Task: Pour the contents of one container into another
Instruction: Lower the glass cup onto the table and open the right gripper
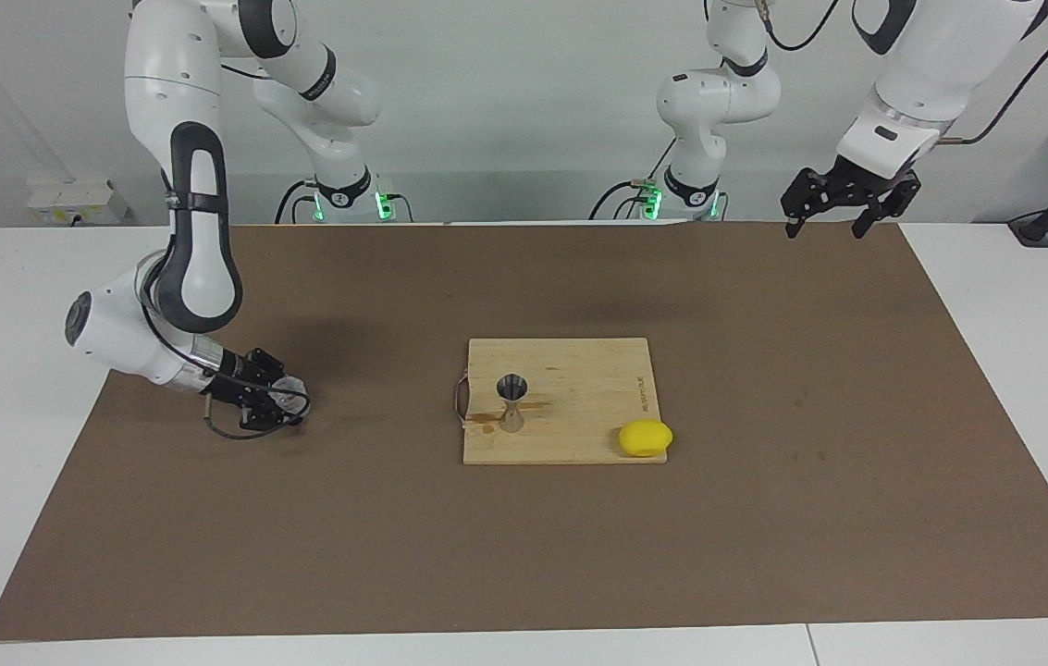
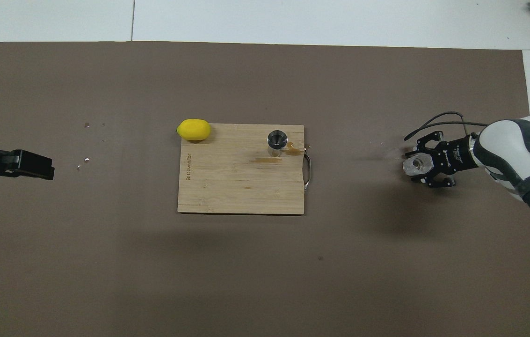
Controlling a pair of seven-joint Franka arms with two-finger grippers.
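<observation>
Facing view: board [image 1: 570, 388] at centre of brown mat [image 1: 764, 518]. Jigger [image 1: 512, 402] upright on board, toward the right arm's end, beside the metal handle [image 1: 461, 398]; amber spill [image 1: 487, 421] on the wood by its base. Lemon [image 1: 645, 437] on the board corner toward the left arm's end, farther from the robots than jigger. Nothing between jigger and either gripper. Right gripper [image 1: 278, 400] low on the mat at the right arm's end, fingers around the glass cup [image 1: 288, 388], cup upright; cannot tell whether clamped or slackened. Left gripper [image 1: 843, 217] raised over the mat edge, fingers apart, empty, waiting.

Overhead view: cup [image 2: 416, 164] mouth facing up, between right gripper [image 2: 418, 164] fingers. Left gripper [image 2: 35, 164] partly cut off at frame edge. Jigger [image 2: 277, 140] well apart from cup. Small specks [image 2: 86, 160] on mat near left gripper.
</observation>
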